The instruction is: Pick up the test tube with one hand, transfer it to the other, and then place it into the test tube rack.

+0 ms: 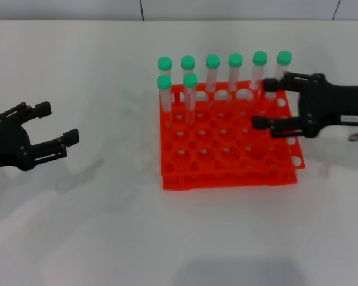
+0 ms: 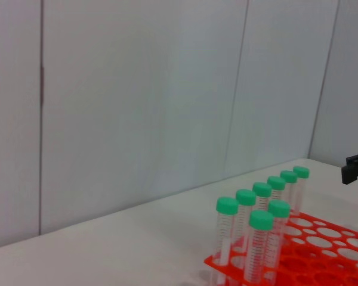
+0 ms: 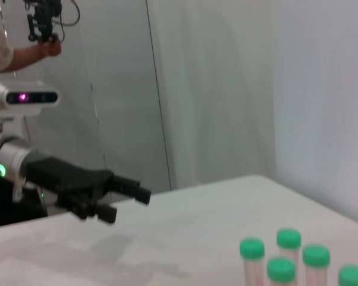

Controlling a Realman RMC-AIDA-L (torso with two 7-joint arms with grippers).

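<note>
White worktop (image 1: 107, 226) below pale panelled wall (image 2: 137, 89); person's hand (image 3: 48, 47) gripping dark device (image 3: 42, 21) beyond a pink-lit white unit (image 3: 30, 97).

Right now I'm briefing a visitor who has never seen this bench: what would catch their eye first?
The bright orange-red test tube rack at the table's centre, with eight green-capped tubes standing upright along its far edge and far left corner. Next, the right gripper, open over the rack's right edge, and the left gripper, open and empty above bare table well to the rack's left.
</note>
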